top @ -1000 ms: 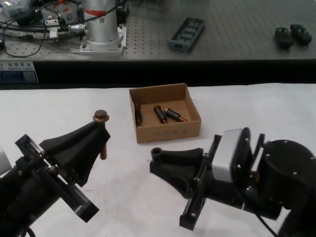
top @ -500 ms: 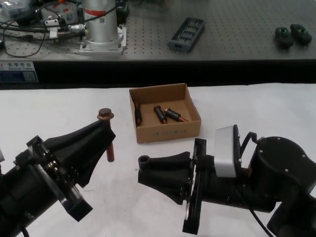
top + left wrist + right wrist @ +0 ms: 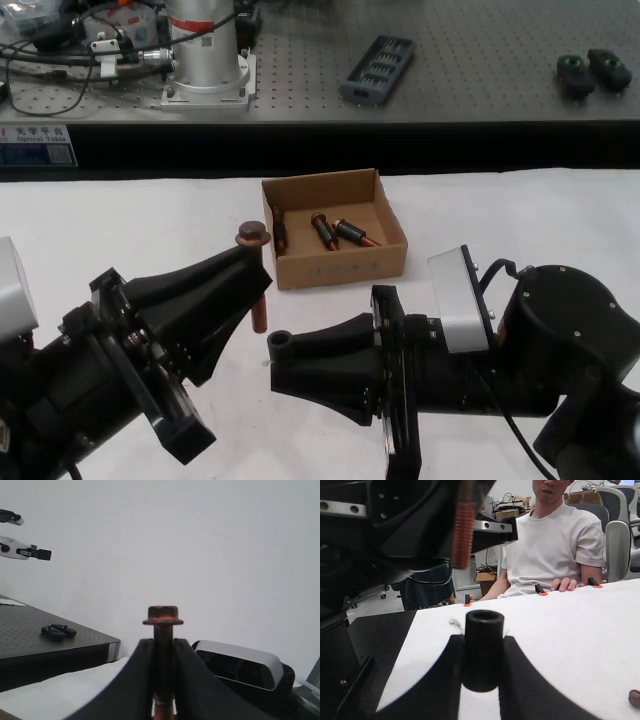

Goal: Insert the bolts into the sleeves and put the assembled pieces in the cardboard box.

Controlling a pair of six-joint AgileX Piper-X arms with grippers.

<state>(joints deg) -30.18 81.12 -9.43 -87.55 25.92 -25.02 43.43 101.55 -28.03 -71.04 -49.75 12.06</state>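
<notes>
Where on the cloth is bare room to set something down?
Bare cloth lies left of the cardboard box and right of it. Crowded: before the box, where the left gripper with a bolt and the right gripper with a sleeve stand close.

No print we can make out

In the high view we see a blue and white label plate (image 3: 37,143) on the dark bench edge (image 3: 300,148) at ten o'clock, its characters too small to read; faint dark marks on the cardboard box (image 3: 345,268) front wall near centre are likewise illegible to us.
</notes>
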